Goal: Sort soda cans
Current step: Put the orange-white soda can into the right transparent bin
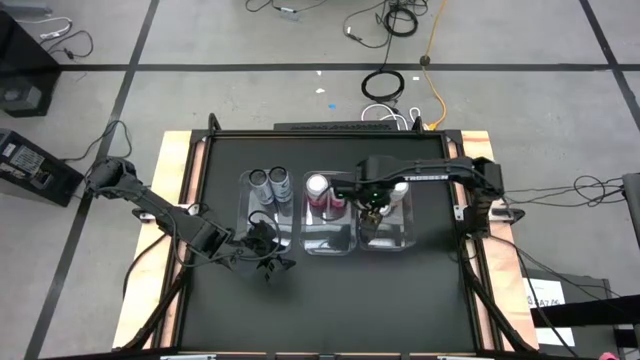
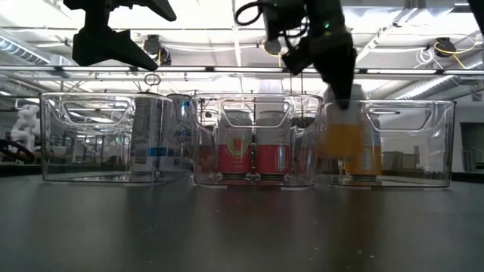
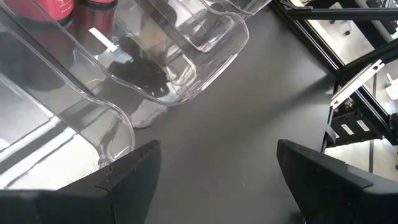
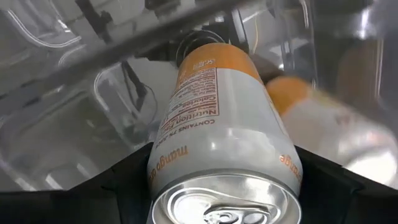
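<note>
Black tabletop, three clear plastic bins (image 1: 330, 245); right gripper (image 4: 224, 180) clamps orange-white aluminium can (image 4: 217, 118) over right bin; early release could topple neighbouring orange can (image 4: 292, 93). Left gripper (image 3: 217, 180) open, empty.

Both arms are dark and jointed, the right arm (image 1: 425, 178) bearing white lettering, seemingly a brand name, and its end effector (image 4: 224, 186) has broad black fingers.
</note>
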{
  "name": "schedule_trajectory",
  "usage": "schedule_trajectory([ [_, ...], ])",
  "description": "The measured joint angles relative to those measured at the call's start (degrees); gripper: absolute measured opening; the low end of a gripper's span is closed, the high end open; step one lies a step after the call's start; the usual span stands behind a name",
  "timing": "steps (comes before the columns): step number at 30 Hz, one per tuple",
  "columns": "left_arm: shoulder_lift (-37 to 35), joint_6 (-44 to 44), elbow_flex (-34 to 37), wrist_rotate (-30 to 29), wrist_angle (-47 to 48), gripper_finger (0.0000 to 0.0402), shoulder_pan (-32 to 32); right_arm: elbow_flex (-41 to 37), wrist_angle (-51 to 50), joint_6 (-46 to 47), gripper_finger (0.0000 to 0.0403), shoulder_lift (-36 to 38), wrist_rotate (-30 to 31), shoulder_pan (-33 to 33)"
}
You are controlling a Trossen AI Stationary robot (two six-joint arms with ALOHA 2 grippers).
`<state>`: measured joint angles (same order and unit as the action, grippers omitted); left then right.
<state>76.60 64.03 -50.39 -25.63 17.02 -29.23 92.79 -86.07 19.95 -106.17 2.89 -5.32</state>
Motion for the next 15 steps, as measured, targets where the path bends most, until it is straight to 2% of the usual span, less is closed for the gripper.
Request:
schedule_trajectory([
  [12, 0.0, 0.0, 0.0, -0.1, 0.0, 0.0328, 0.0, 0.0, 4.1, -11.9, 0.0284, -3.3, 2.2, -3.8],
  [15, 0.0, 0.0, 0.0, -0.1, 0.0, 0.0328, 0.0, 0.0, 5.3, -15.3, 0.0284, -3.2, 5.0, -4.7],
])
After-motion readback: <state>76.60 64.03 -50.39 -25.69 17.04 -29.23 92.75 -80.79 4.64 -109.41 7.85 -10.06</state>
